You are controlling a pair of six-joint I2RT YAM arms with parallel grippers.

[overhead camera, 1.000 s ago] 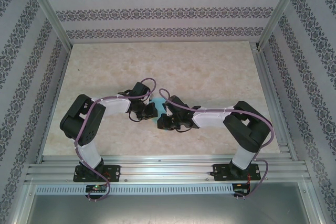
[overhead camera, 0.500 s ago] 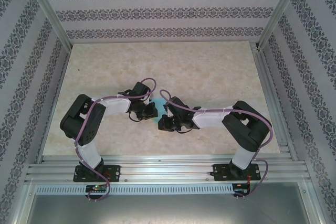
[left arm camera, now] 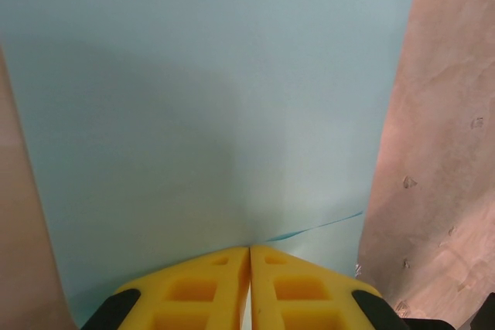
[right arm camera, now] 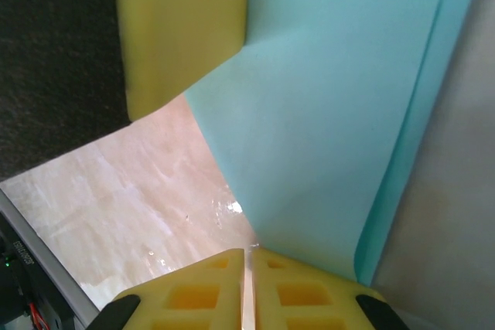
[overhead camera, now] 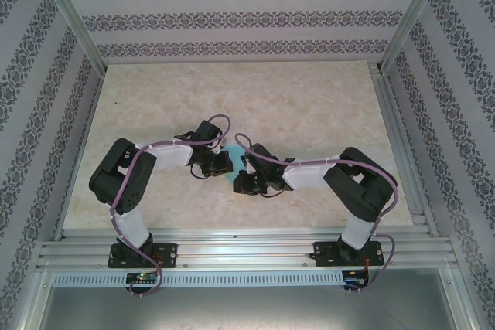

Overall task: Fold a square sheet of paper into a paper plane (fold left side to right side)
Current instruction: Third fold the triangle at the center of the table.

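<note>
Cyan sheet (overhead camera: 233, 161) sits near the middle of the table (overhead camera: 309, 106), somewhat closer to its near edge than to its far edge. From above we see little of it. The left gripper (overhead camera: 220, 165) covers its left side and the right gripper (overhead camera: 246, 175) its right side, so the two black wrists almost meet over it. The rest of the marbled top is bare, with patterned walls (overhead camera: 232, 21) on three sides and an aluminium rail (overhead camera: 232, 241) along the near edge.

From the left wrist, the left gripper (left arm camera: 249, 251) has its yellow fingers (left arm camera: 193, 291) pressed together with only a hairline seam between them. Their tips meet the sheet (left arm camera: 209, 98), which spreads away from them and covers most of the view. We cannot tell whether a layer is pinched. A thin darker edge (left arm camera: 317, 226) runs off to the right of the tips, and table (left arm camera: 441, 152) shows along the right.

From the right wrist, the right gripper (right arm camera: 247, 254) is likewise closed, and the sheet (right arm camera: 325, 129) narrows down to its tips, so we read it as clamped on a corner. Two layers show, the upper one ending short of the right border. A yellow finger (right arm camera: 178, 44) of the left gripper touches the sheet's far left edge, blocking that part. Table (right arm camera: 139, 206) shows beneath, and a grey rail (right arm camera: 46, 280) crosses the lower left corner.
</note>
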